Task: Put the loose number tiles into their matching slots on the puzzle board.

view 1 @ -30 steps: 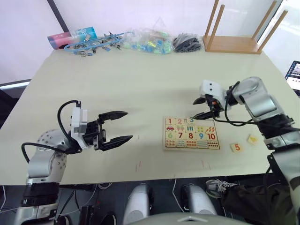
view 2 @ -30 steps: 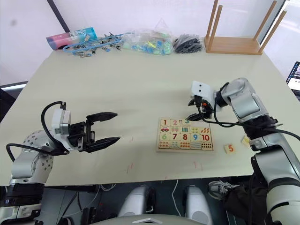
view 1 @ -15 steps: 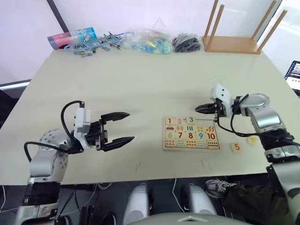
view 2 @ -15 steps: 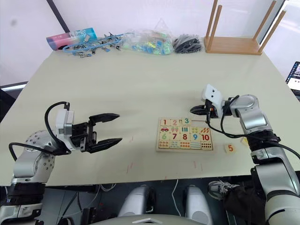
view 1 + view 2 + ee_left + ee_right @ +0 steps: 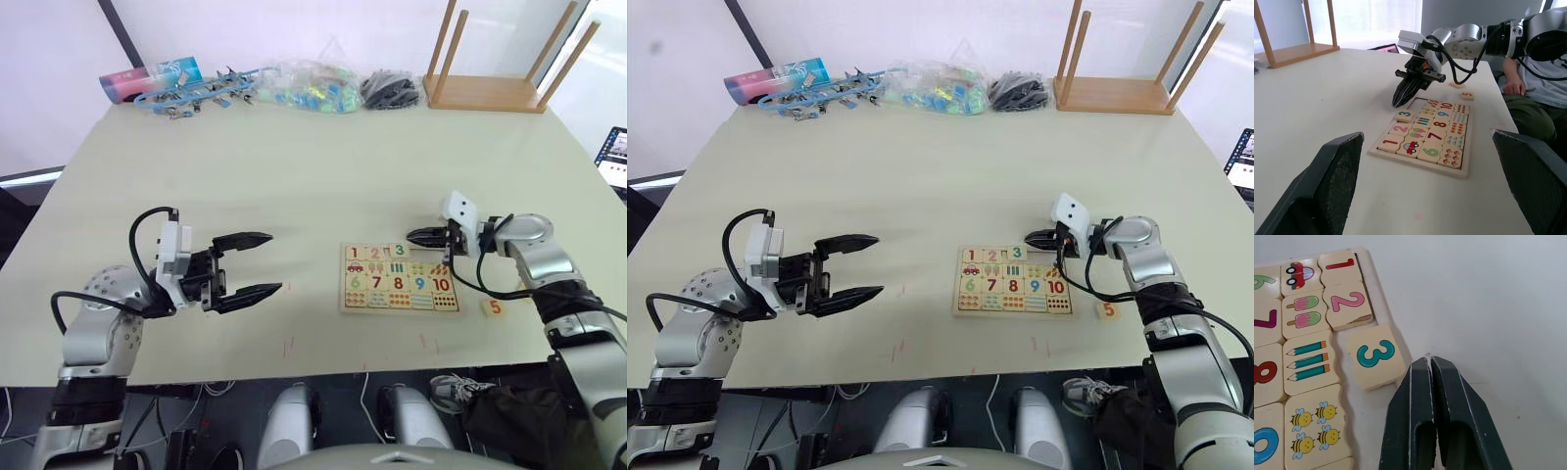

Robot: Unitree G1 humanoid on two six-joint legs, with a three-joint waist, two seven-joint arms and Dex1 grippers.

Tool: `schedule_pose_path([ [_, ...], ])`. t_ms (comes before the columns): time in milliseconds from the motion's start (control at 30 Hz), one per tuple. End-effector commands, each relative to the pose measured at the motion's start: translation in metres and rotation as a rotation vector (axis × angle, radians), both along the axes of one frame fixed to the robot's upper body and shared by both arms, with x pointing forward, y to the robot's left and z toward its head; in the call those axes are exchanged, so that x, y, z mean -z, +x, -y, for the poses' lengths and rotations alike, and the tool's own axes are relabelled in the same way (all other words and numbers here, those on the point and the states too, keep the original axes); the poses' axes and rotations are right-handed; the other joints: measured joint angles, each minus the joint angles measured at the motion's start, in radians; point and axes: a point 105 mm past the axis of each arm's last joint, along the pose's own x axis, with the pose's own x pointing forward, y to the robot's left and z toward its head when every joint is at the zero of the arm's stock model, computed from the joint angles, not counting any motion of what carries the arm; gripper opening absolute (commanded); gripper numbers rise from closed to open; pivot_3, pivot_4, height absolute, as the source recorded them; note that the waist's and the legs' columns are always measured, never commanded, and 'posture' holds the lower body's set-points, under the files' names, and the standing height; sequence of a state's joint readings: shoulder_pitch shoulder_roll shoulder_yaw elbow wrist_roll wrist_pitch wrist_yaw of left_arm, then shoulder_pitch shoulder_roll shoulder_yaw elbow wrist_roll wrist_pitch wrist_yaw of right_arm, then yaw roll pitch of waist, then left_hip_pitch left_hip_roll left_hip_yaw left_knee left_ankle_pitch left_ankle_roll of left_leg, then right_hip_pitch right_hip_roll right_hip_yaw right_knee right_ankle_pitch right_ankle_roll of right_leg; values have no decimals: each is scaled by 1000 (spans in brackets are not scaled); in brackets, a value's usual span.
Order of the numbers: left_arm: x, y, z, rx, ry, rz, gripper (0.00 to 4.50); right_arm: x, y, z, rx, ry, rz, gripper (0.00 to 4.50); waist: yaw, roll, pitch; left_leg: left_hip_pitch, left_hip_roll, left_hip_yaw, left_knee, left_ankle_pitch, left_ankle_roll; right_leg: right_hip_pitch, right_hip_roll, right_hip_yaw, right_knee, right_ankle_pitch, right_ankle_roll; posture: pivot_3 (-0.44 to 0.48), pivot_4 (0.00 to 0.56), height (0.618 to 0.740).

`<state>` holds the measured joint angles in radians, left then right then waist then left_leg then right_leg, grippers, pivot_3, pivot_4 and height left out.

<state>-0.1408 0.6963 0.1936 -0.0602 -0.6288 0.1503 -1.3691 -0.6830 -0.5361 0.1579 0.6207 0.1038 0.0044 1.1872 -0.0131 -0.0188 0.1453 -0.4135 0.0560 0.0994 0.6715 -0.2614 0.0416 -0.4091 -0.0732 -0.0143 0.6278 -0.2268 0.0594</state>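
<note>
Wooden board (image 5: 400, 278) lies flat on the table (image 5: 294, 176), with the green 3 tile (image 5: 1375, 356) sitting crooked over its top edge, half out of its slot. Right gripper (image 5: 1429, 363), jaws clenched and empty, points at the table just beside that tile. Left gripper (image 5: 263, 263) hangs released well apart, and an orange 5 tile (image 5: 494, 307) lies loose beside the board.

Pale desk (image 5: 294, 176). Puzzle board (image 5: 400, 279) lies lower right of centre, w/ loose "5" tile (image 5: 493, 307) on desk just right of it. Far edge, upper part of frame: pink/teal box (image 5: 149, 78) upper left, blue lanyards (image 5: 201, 90), clear bag of coloured bits (image 5: 315, 86), black bundle (image 5: 390, 90), upturned wooden stool (image 5: 500, 69) upper right.
</note>
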Motion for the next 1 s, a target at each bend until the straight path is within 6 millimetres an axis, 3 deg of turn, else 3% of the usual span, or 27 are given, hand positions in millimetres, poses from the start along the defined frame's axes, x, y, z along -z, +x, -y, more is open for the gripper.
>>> schedule_pose_path([
  [33, -11, -2, 2, 17, 20, 44, 4500, -10, 3, 3, 11, 41, 42, 108, 0, 0, 0, 0, 0, 0, 0, 0, 0, 0, 0, 0, 0, 0, 0, 0, 150, 738],
  [1000, -13, -3, 1, 16, 27, 42, 4500, -3, -2, -1, -11, 99, 9, 108, 0, 0, 0, 0, 0, 0, 0, 0, 0, 0, 0, 0, 0, 0, 0, 0, 150, 738],
])
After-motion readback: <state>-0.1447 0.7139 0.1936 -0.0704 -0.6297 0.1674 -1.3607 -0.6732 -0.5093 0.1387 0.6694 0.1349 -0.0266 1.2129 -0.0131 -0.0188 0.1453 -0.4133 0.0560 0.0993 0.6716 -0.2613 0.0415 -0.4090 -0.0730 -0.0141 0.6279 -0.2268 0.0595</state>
